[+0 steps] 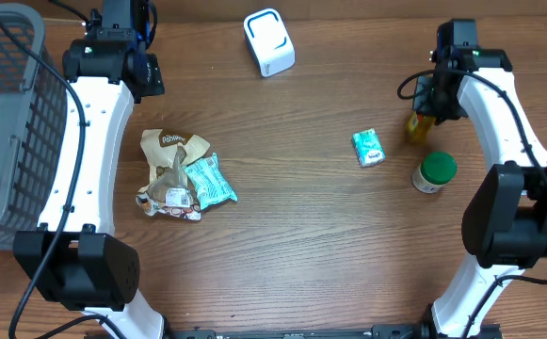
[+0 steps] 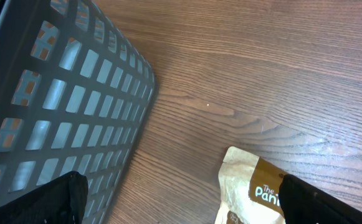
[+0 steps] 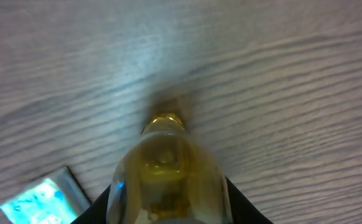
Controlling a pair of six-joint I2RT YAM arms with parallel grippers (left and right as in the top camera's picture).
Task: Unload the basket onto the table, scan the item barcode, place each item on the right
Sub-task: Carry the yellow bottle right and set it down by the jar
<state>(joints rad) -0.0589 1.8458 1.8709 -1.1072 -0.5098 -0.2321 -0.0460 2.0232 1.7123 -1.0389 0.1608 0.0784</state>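
Above the table (image 1: 301,245), right tool (image 3: 168,211) grips one yellow bottle (image 3: 168,158); left tool (image 2: 181,208) stands open.

Left: basket (image 1: 0,113) wall; centre table (image 1: 292,188) open; jar (image 1: 434,172) crowds bottle (image 1: 414,127)

Overhead: bright, even light from above. Table (image 1: 282,235) carries only soft, short shadows beside the arms and items. Focus sharp throughout, no strong glare.

Left wrist: a shade dimmer. Wood grain crisp, with a mild pale sheen toward the top. Basket (image 2: 56,112) dark and slightly soft.

Right wrist: washed out, with pale bluish glare across the wood. Bottle (image 3: 168,174) sits too close to the lens and is badly out of focus. Packet (image 3: 40,202) blurred as well.
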